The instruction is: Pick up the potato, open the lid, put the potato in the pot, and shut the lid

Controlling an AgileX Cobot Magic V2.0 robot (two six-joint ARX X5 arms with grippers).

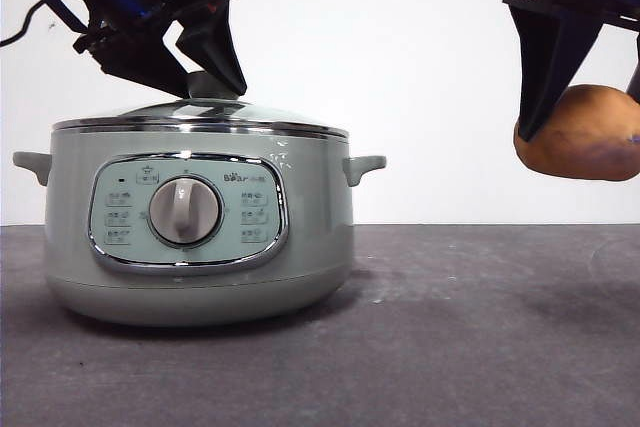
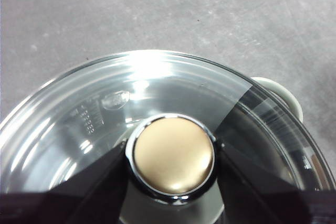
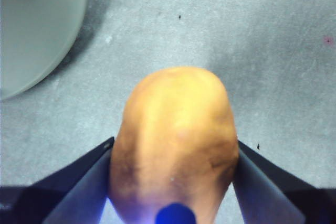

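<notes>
The sage-green pot (image 1: 300, 247) stands at the left of the table with the glass lid (image 1: 250, 119) resting on it. My left gripper (image 1: 205, 82) is down over the lid, its jaws closing on both sides of the round knob (image 2: 173, 153). The lid's glass dome (image 2: 94, 108) fills the left wrist view. My right gripper (image 1: 585, 112) is shut on the orange-brown potato (image 1: 590, 142) and holds it in the air to the right of the pot, at about lid height. The potato (image 3: 176, 129) sits between the jaws in the right wrist view.
The pot's control panel with its grey dial (image 1: 185, 211) faces the front camera. A side handle (image 1: 365, 165) sticks out toward the potato. The pot's wall (image 3: 37, 35) shows at the edge of the right wrist view. Dark grey tabletop (image 1: 480, 327) lies below the potato.
</notes>
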